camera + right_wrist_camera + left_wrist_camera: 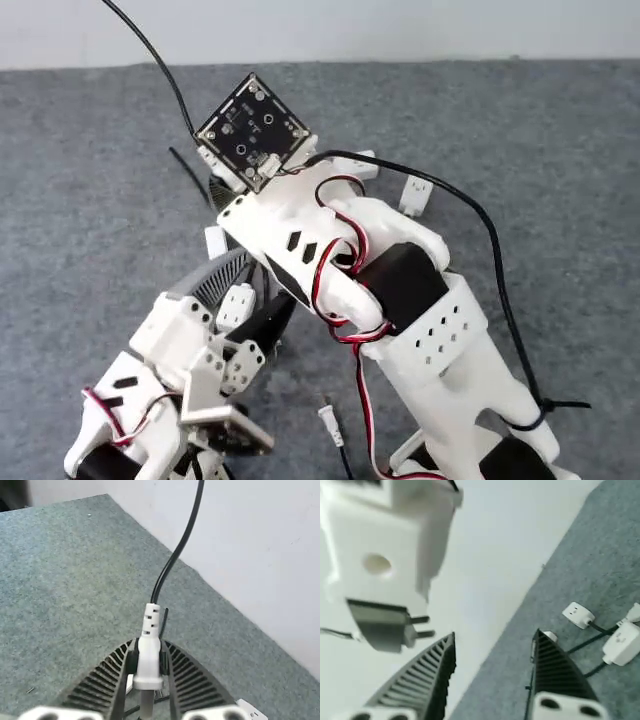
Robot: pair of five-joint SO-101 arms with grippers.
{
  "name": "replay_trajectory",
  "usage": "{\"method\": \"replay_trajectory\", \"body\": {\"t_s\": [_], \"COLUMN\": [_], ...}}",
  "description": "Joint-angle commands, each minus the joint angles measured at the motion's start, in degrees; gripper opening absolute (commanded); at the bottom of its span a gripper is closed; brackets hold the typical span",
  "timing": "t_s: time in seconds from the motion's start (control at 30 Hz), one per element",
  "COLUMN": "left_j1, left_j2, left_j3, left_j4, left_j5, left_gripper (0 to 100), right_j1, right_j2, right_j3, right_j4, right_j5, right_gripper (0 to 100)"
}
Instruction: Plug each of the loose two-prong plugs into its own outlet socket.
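Under the camera board [252, 130] of the right arm [420, 310], the right gripper [148, 647] pinches a white plug [149, 627]. Its ribbed black fingers [100, 685] are pressed against both sides of the plug's body. The plug stands roughly in line with the fingers, and its black cable [175, 555] runs away from the right arm toward the pale wall [260, 555].

Beside the right arm, the left arm [160, 350] points its left gripper [495, 635] sideways beneath the right arm. That gripper's two ribbed fingers [555, 670] are spread wide with nothing between them. Close to the lens in the left wrist view, a grey two-prong piece [385, 630] juts from a white body; I cannot tell what it belongs to.

A second plug [328, 420] lies loose on the grey carpet [560, 150], just beside the right arm's lower section, on the side facing the left arm. A dark lead trails from it.

A white socket [415, 193] rests on the carpet just beside the right arm's far side. In the left wrist view, a square-faced socket [577, 615] and a white socket block [622, 645] lie near each other on the carpet, each on a dark cord.
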Motion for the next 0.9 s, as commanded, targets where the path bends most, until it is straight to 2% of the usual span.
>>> {"method": "replay_trajectory", "body": {"t_s": [0.0,0.2,0.53,0.87], "left_j1": [0.70,0.44,0.79,0.70], "left_j2": [-0.88,-0.97,-0.97,-0.97], "left_j3": [-4.00,-3.47,-4.44,-4.00], "left_j4": [-2.37,-2.11,-3.16,-2.99], "left_j5": [-4.48,-7.65,-7.74,-7.74], "left_gripper": [24,24,24,24], "right_j1": [-3.21,-4.53,-5.49,-6.81], "right_j2": [-2.42,-2.42,-2.51,-2.68], "right_j3": [-3.34,-5.27,-13.36,-16.62], "right_j4": [0.22,5.85,15.87,17.27], "right_j5": [0.70,0.70,0.79,3.87], "right_gripper": [0.8,0.8,0.8,0.8]}}
